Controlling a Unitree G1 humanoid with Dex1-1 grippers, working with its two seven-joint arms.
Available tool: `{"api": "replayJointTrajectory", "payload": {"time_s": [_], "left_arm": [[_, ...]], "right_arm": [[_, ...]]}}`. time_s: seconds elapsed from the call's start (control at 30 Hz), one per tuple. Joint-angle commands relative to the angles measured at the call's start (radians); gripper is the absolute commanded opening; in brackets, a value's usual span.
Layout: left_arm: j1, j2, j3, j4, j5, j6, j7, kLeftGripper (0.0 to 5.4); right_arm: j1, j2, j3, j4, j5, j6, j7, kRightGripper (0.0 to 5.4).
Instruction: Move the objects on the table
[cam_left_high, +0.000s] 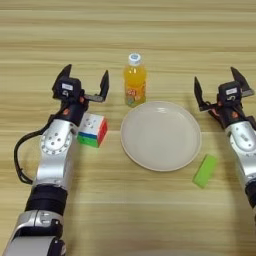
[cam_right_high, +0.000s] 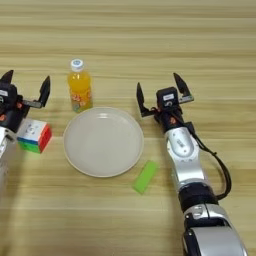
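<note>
Green block (cam_left_high: 205, 171) nearest, both grippers' jaws spread wide, holding nothing

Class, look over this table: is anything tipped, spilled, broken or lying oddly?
Nothing stands out. The bottle stands upright and capped, the plate is bare, and the puzzle cube and green block lie intact. Both tools, left and right, are open and hold nothing.

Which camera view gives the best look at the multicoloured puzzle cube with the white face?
The left eye view shows the multicoloured puzzle cube best: it sits well inside the picture, just right of the left arm, with most of its faces visible. In the right eye view it lies near the left edge, partly covered by that arm.
</note>
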Motion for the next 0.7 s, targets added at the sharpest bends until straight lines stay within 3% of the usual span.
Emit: {"api": "replayJointTrajectory", "payload": {"time_s": [0.03,0.57,0.7], "left_arm": [[-0.021,-0.004,-0.001,0.028,0.011,-0.022,0.004,5.38],[-0.034,-0.012,0.005,0.059,-0.026,-0.011,-0.012,5.38],[0.071,0.013,-0.025,-0.178,-0.061,0.144,-0.052,5.38]], "right_arm": [[-0.006,-0.008,-0.001,-0.006,0.000,-0.002,0.009,5.40],[-0.013,-0.006,0.002,0.008,-0.002,-0.006,0.008,5.40],[-0.009,-0.002,0.005,-0.006,-0.008,0.001,0.000,5.40]]}}
